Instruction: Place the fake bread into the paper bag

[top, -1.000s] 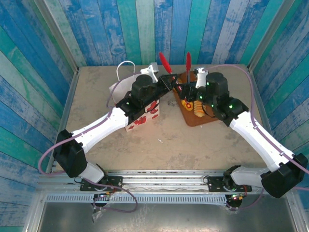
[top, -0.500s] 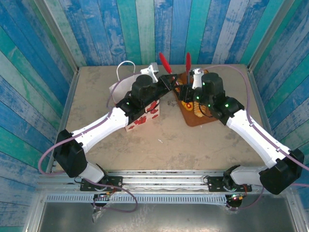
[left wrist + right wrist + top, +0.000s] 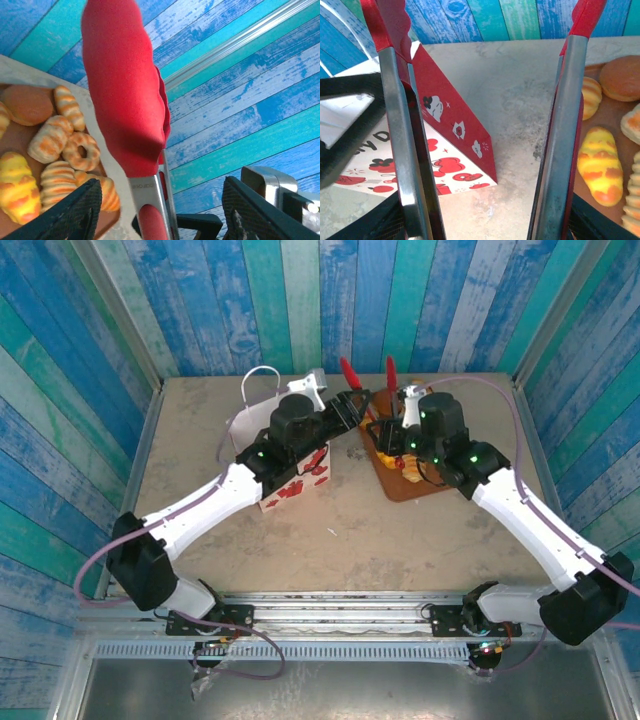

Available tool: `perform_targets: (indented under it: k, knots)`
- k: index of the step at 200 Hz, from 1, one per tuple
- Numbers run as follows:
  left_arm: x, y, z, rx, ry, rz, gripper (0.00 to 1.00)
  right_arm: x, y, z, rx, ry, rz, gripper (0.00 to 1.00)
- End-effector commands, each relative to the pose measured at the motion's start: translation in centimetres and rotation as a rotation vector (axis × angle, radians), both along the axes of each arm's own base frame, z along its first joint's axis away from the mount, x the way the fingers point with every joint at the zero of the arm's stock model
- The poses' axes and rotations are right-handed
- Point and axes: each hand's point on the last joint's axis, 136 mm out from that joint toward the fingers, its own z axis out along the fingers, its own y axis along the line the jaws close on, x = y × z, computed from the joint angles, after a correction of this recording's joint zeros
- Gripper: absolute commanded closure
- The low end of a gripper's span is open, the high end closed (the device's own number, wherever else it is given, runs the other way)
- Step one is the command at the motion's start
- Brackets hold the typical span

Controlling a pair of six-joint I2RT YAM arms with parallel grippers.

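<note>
The fake bread (image 3: 412, 472) lies on a brown board (image 3: 400, 488) right of centre; several striped rolls, a ring and a round bun (image 3: 65, 150) are there, and a yellow roll (image 3: 600, 165). The paper bag (image 3: 290, 485) stands left of the board, its strawberry face and red side (image 3: 445, 130) in the right wrist view. Red-handled tongs (image 3: 368, 390) stand spread between the two grippers. My right gripper (image 3: 485, 225) is part open around their two metal arms (image 3: 402, 150). My left gripper (image 3: 161, 185) is open around one red handle (image 3: 125, 100), fingers clear of it.
Blue and teal plank walls (image 3: 300, 300) close in the table on three sides. The bag's white loop handle (image 3: 262, 375) sticks up behind my left arm. Bare tabletop (image 3: 350, 540) lies in front of the bag and board.
My left gripper has opened and let go of the tongs' handle. My right gripper has narrowed onto the tongs' arms, and the tongs' left tip has shifted slightly right.
</note>
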Motion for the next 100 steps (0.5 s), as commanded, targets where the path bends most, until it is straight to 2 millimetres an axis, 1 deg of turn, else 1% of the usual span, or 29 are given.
perform_targets:
  k: [1,15,19,30,33,40,65,80,100]
  knots:
    - [-2.3,3.2,4.8,0.023,-0.126,0.042,0.3,-0.1,-1.7,2.3,-0.004,-0.039,-0.042,0.39]
    - [-2.7,4.4,5.2,0.096,-0.155,0.075,0.27,-0.2,-2.8,2.0,-0.027,-0.027,-0.064,0.39]
    - [-2.9,4.9,5.8,0.118,-0.172,0.085,0.26,-0.2,-3.1,2.0,-0.035,-0.024,-0.072,0.39]
    - [-2.9,6.0,5.7,0.214,-0.174,0.12,0.25,-0.3,-4.1,1.7,-0.057,-0.015,-0.097,0.39]
    - [-3.5,6.9,6.8,0.218,-0.194,0.133,0.25,-0.4,-4.4,1.6,-0.063,-0.013,-0.101,0.39]
    - [-3.9,7.9,7.5,0.263,-0.212,0.157,0.23,-0.5,-5.0,1.5,-0.076,-0.012,-0.114,0.39]
    - [-4.8,11.3,9.0,0.445,-0.234,0.226,0.16,-1.0,-6.8,0.9,-0.111,0.005,-0.148,0.39]
    - [-5.1,13.3,9.5,0.546,-0.216,0.258,0.14,-1.2,-7.4,0.6,-0.118,0.014,-0.156,0.39]
    - [-5.1,16.3,10.2,0.629,-0.188,0.279,0.13,-1.6,-7.6,0.2,-0.125,0.024,-0.154,0.39]
